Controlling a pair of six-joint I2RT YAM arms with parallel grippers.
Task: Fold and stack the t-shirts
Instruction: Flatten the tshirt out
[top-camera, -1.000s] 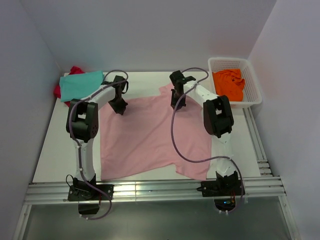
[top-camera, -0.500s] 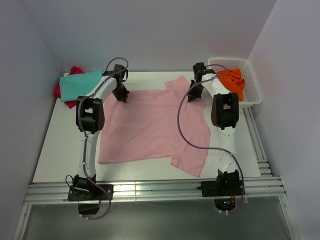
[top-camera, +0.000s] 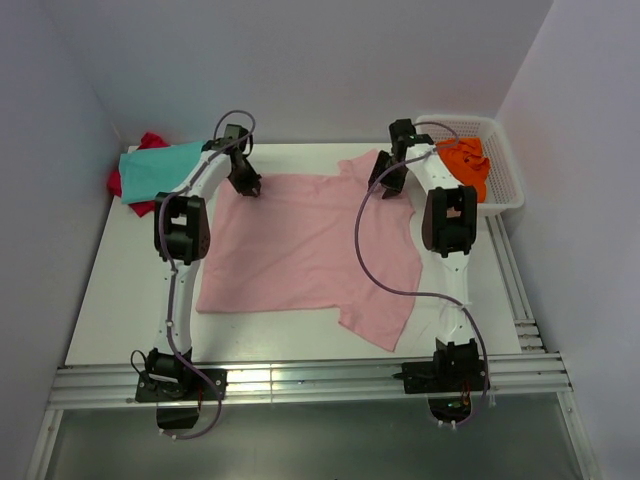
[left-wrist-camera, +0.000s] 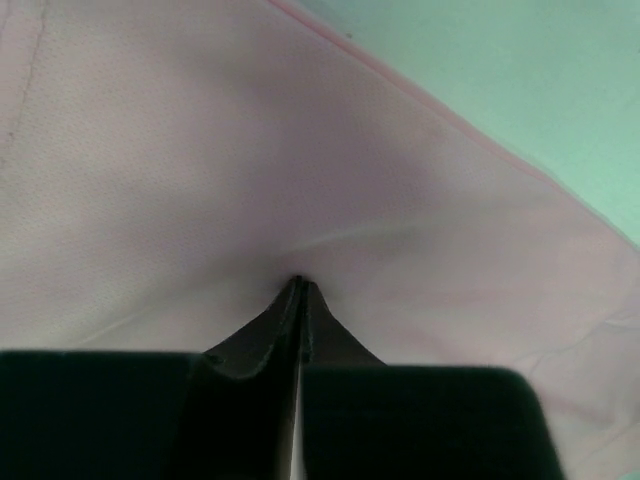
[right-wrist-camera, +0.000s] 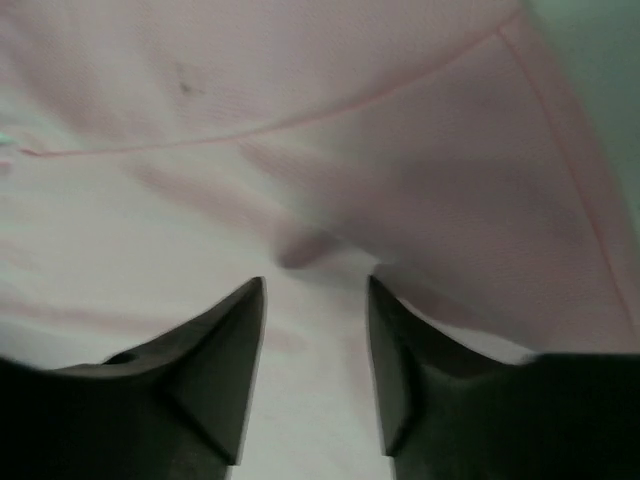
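- Top view: the pink t-shirt (top-camera: 300, 250) lies spread flat in the middle of the desk (top-camera: 120, 300). The left pincer (top-camera: 246, 184) is at its upper-left corner and the right pincer (top-camera: 386, 186) by the upper-right sleeve. My guess is they're squaring it up for folding. A folded teal shirt (top-camera: 160, 168) with a red one (top-camera: 118, 182) peeking out beside it sits upper left, presumably the stack. An orange shirt (top-camera: 458, 165) waits in the basket (top-camera: 505, 190), upper right.
- Left wrist view: the pincer is clamped tight on a pinch of pink cloth, which puckers toward the tips.
- Right wrist view: the fingers (right-wrist-camera: 225, 340) are spread apart and hold nothing, poised over pink cloth near a seam.
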